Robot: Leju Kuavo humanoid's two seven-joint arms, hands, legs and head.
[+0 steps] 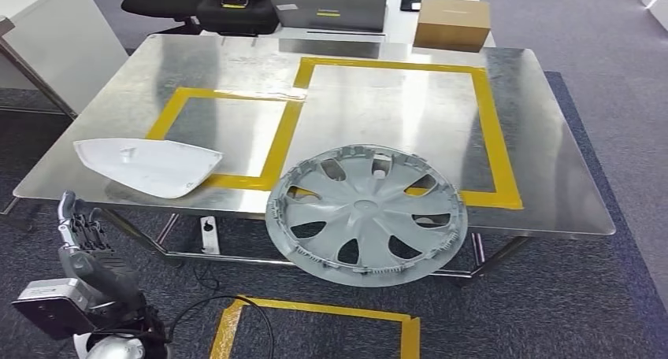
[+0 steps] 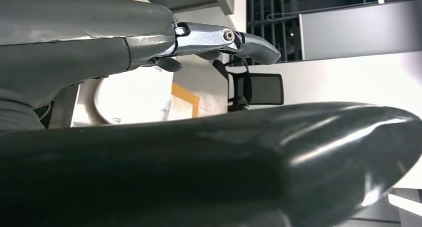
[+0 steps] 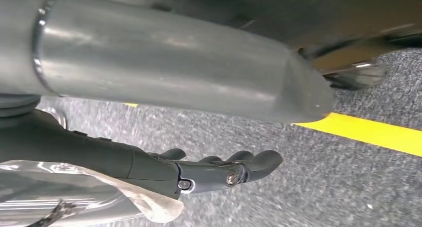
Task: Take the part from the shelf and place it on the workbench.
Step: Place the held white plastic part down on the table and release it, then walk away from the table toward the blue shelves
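Grey wheel cover lies lower centre, overhanging the counter front edge; left robot hand lower left, well apart from it, fingers loosely spread, empty; right robot hand fingers extended over carpet, holding nothing.

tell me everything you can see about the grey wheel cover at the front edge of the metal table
The grey round wheel cover looks like moulded plastic, with curved spokes around a small centre hub, openings between them and a ribbed, toothed rim. It appears to face down, partly on the shiny metal workbench and overlapping the yellow tape outline. Its near part juts past the front edge, over the carpet. What holds it from below cannot be seen from the head view.
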